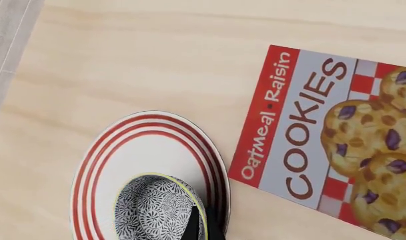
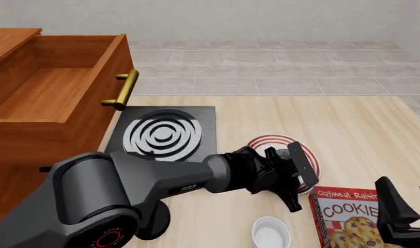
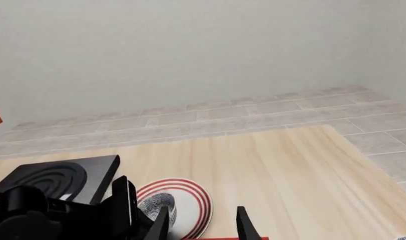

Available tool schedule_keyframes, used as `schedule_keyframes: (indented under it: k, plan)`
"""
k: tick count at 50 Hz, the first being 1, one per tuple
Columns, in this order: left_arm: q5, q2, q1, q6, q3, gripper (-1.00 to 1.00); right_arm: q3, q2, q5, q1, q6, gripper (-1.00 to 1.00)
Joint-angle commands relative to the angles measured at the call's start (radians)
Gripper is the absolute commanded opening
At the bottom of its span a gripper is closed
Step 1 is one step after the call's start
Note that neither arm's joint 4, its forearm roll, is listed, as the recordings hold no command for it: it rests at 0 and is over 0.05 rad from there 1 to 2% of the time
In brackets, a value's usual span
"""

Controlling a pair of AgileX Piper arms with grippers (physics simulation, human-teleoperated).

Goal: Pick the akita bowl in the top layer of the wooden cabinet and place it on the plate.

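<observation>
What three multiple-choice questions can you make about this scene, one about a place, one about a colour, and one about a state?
1. Where is the akita bowl?
A. inside the drawer
B. over the plate
C. on the stove slab

2. Which colour are the stripes on the plate?
A. blue
B. green
C. red

3. In which state is the top layer of the wooden cabinet?
A. pulled open, nothing visible inside
B. closed
C. open, with a bowl inside

Answers:
1 B: the left wrist view shows the patterned bowl over the plate's white centre, at the left gripper; whether it already rests there cannot be told.
2 C: red concentric rings run around the rim.
3 A: the front view shows the drawer out, with only its bare wooden floor visible.
</observation>
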Motion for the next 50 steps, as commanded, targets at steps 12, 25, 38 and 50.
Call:
schedule_keyframes:
  k: [12, 25, 38, 50]
  plan:
    - [0.006, 0.002, 0.013, 0.001, -0.007, 1.0, 0.0, -0.005, 0.005, 0.0, 0.0, 1.0]
    - [0.014, 0.0, 0.027, 0.012, -0.009, 1.0, -0.001, -0.02, 0.02, 0.001, 0.0, 1.0]
    - [0.028, -0.023, 0.017, 0.008, -0.004, 1.0, -0.002, -0.03, 0.028, 0.002, -0.003, 1.0]
    - [0.044, -0.049, 0.02, 0.016, -0.004, 1.0, -0.002, -0.038, 0.034, 0.0, -0.006, 1.0]
